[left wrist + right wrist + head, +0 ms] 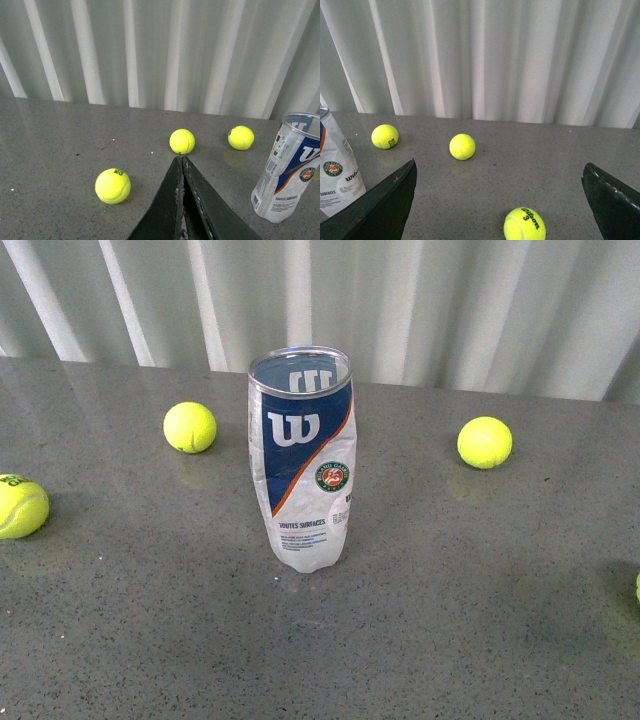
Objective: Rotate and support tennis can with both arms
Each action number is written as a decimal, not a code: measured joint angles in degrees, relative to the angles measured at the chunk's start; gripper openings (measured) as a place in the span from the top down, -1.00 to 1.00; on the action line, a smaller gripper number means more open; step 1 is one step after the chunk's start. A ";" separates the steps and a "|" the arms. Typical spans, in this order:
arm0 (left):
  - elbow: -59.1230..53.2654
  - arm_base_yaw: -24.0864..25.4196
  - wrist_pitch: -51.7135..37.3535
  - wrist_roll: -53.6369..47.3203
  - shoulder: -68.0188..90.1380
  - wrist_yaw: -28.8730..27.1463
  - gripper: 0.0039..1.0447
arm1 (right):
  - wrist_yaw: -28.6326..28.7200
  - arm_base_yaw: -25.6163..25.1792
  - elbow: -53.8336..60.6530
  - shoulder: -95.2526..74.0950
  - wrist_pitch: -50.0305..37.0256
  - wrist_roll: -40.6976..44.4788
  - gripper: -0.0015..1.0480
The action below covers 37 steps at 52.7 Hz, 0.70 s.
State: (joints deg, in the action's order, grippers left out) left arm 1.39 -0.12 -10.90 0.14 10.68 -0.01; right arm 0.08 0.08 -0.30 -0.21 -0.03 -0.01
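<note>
A: In the front view, where was the can (302,462)?

B: It stood upright in the middle of the grey table (450,620), open top up, with the W logo facing the camera. No arm was in view there. One ball (190,427) lay behind it to the left, another ball (485,442) to the right, and a third ball (20,506) at the left edge, all apart from the can.

A: And the left wrist view?

B: The left gripper (181,161) had its fingers pressed together, holding nothing. The can (286,170) stood off to one side, well apart from the tips.

A: The right wrist view?

B: The right gripper (498,172) was wide apart and empty. The can (336,167) was just beside one finger (385,202), not between the two.

A: How should the step be done well?

B: I think the left fingers must spread first. The can looked thin and dented, so both arms should close gently, low and high, to keep it from tipping or crushing.

A: The surface and room?

B: A speckled grey, slightly shiny top, and a white curtain (450,310) in folds behind.
</note>
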 joint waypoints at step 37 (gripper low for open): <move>0.02 0.00 10.82 0.02 -10.45 0.00 -0.19 | 0.00 0.00 0.00 0.00 0.00 0.00 -0.86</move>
State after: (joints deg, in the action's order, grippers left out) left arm 1.41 -0.12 -0.08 0.16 0.23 -0.01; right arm 0.08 0.08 -0.30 -0.21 -0.03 -0.01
